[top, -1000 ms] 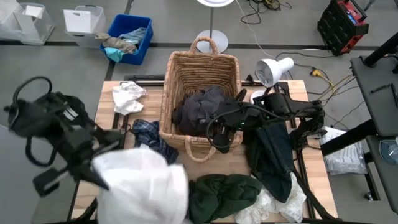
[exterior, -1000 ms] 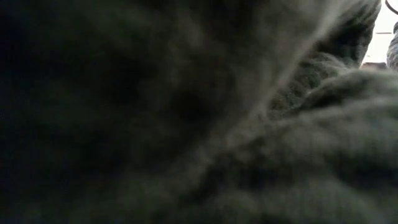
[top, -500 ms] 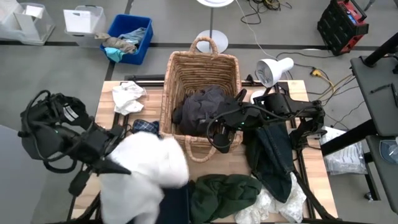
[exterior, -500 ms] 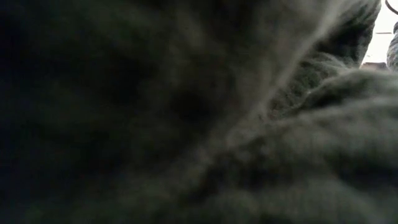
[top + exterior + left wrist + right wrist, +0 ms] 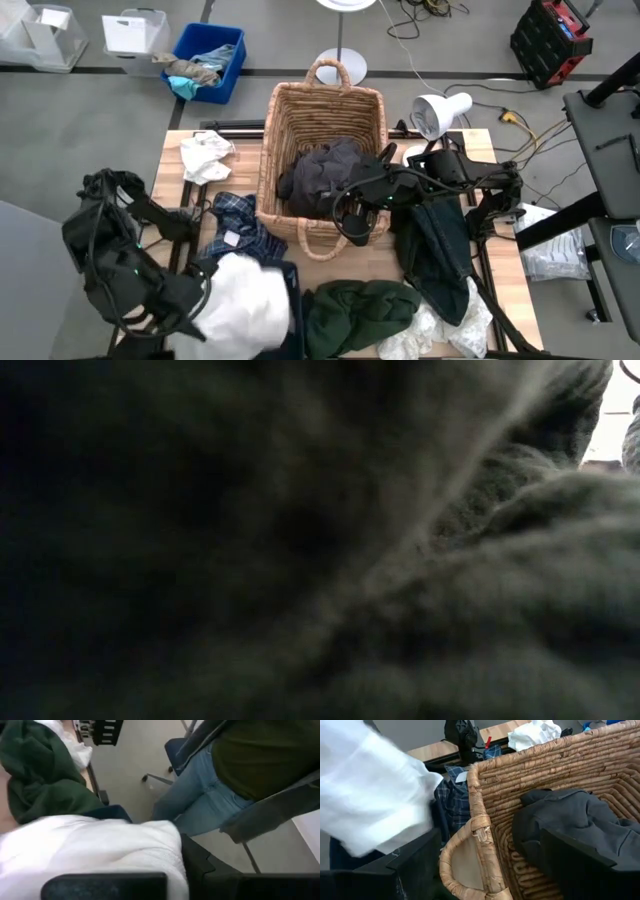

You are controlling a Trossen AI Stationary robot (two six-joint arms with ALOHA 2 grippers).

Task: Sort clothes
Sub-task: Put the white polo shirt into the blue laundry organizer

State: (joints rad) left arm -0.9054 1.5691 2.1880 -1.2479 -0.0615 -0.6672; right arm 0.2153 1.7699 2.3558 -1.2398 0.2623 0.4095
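Observation:
My left gripper [image 5: 205,300] is shut on a bunched white garment [image 5: 248,305] near the table's near left corner. My right gripper [image 5: 352,218] is open and empty above the near rim and handle [image 5: 475,845] of the wicker basket [image 5: 325,100]. A charcoal garment [image 5: 322,170] lies in the basket. On the table lie a plaid garment [image 5: 240,225], a dark green one [image 5: 360,310], a black one [image 5: 440,250] and a small white one [image 5: 205,155]. Dark cloth [image 5: 320,560] fills the low view. My left gripper holds the white garment by a bunched part [image 5: 150,855] with several folds between its fingers [image 5: 200,865]. The cloth itself hides the place of contact. The garment bulges out past the fingers toward the dark green garment; whether it rests on the table I cannot tell.
A person in jeans [image 5: 200,795] sits on a chair just beyond the table's near edge. More white cloth [image 5: 450,325] lies at the near right. A blue bin with rags [image 5: 208,60] and clear boxes [image 5: 135,30] stand on the floor beyond the far left.
My left gripper has gone down and toward the table's near edge with the white garment. The garment, spread wide and high before, is now lower and bunched, and the plaid garment beneath it shows again.

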